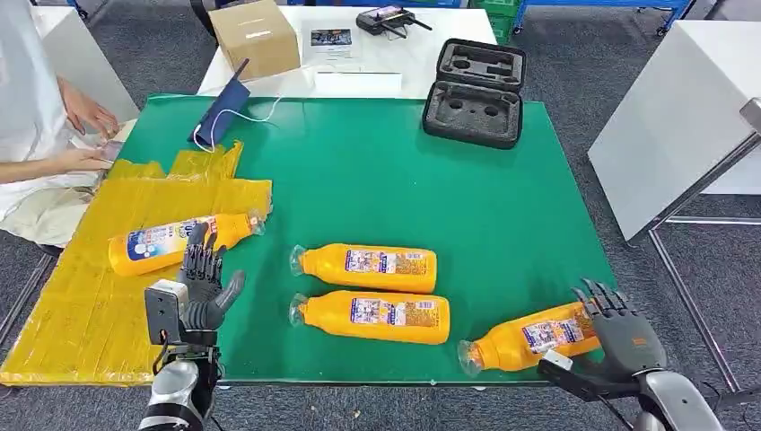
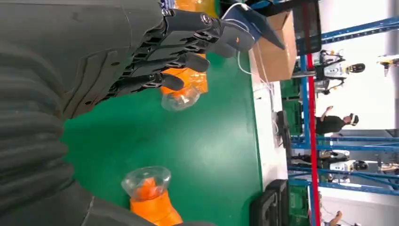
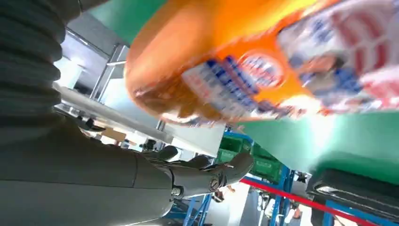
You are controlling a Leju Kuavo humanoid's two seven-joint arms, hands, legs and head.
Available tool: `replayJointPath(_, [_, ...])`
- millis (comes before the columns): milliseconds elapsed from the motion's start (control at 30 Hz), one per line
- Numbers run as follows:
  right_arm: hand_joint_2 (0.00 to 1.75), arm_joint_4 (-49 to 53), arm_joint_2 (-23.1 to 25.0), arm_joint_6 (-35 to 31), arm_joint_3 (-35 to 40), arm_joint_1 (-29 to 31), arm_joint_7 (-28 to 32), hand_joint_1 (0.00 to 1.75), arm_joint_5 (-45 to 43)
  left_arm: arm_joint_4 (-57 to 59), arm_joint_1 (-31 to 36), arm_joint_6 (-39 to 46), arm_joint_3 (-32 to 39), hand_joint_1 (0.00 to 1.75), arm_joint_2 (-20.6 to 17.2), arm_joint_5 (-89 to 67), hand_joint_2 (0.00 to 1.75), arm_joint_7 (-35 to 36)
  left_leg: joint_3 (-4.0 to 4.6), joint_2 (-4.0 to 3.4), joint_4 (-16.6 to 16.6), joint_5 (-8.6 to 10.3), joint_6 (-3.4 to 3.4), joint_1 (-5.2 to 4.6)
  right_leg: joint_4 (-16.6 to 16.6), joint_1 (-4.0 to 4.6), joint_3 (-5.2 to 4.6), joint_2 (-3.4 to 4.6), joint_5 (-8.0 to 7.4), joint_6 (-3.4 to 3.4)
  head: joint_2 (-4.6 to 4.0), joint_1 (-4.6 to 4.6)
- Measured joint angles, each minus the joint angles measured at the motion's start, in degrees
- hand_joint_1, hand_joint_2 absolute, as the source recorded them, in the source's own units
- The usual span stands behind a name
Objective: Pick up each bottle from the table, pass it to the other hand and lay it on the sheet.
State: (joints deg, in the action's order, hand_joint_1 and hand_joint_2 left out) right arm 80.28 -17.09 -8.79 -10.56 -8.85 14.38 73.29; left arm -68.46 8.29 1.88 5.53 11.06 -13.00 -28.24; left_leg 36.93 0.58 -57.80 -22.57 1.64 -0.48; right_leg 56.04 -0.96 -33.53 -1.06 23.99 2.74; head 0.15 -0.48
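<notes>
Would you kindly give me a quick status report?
Left hand open, empty. Right hand open at the nearest bottle, not gripping. One bottle on the yellow sheet. Path clear.

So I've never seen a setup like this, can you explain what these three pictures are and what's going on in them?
This is a humanoid robot with two arms. The wide picture looks down from its head at a green table; the other two come from cameras at its wrists, so they look turned. One orange bottle lies on a yellow sheet, two more lie side by side on the green. The left hand is open beside the sheet. The right hand is at the fourth bottle, near the table's edge; whether it grips it is unclear. A person's hands are at the far left.
</notes>
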Motion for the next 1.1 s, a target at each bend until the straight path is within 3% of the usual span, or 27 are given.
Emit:
replayJointPath(500, [1.75, -7.7, 3.3, -3.2, 11.6, 7.9, -0.9, 0.05, 3.0, 3.3, 1.6, -0.2, 0.3, 0.0, 0.7, 0.0, 1.75, 0.1, -0.17, -0.06, 0.0, 0.02, -0.01, 0.03, 0.0, 0.03, 0.12, 0.0, -0.01, -0.01, 0.0, 0.04])
replayJointPath(533, [1.75, -7.8, 3.4, -3.1, 12.4, 8.3, -1.0, 0.86, 3.1, 3.5, 1.7, -0.2, 0.3, 0.0, 0.7, 0.0, 1.75, 0.1, -0.18, -0.06, 0.0, 0.02, -0.01, 0.03, 0.0, 0.03, 0.12, 0.0, -0.01, -0.01, 0.0, 0.0])
replayJointPath(567, [1.75, -7.9, 3.4, -2.4, 13.2, 8.5, -1.3, 1.33, 3.1, 3.7, 1.8, -0.3, 0.3, 0.0, 0.7, 0.0, 1.75, 0.1, -0.2, -0.06, 0.0, 0.02, -0.01, 0.03, 0.0, 0.02, 0.13, 0.0, -0.01, -0.01, 0.0, 0.02])
replayJointPath(633, [1.75, -8.1, 3.1, 0.6, 14.9, 9.0, -2.4, 1.75, 2.9, 4.1, 2.1, -0.3, 0.4, 0.0, 0.8, 0.0, 1.75, 0.1, -0.27, -0.09, 0.0, 0.01, -0.01, 0.03, 0.0, 0.02, 0.14, 0.01, -0.01, -0.01, 0.0, 0.02])
replayJointPath(767, [1.75, -9.3, -0.1, 5.8, 17.4, 9.0, -3.4, 1.75, 0.9, 5.7, 3.3, -0.6, 0.4, 0.0, 0.8, 0.2, 1.75, -0.2, -0.55, -0.05, 0.0, -0.17, 0.05, 0.03, -0.1, 0.01, -0.17, 0.01, 0.2, -0.11, 0.0, 0.02])
replayJointPath(1100, [1.75, -10.5, -9.2, 12.0, 21.2, 8.7, -7.3, 1.75, -5.2, 10.6, 5.6, -0.9, 0.4, 0.0, 0.8, 1.1, 1.75, -2.0, -1.19, 0.21, 0.0, -0.24, 0.18, 0.08, -0.5, 0.01, 0.76, -0.04, 0.38, -0.01, 0.0, 0.04])
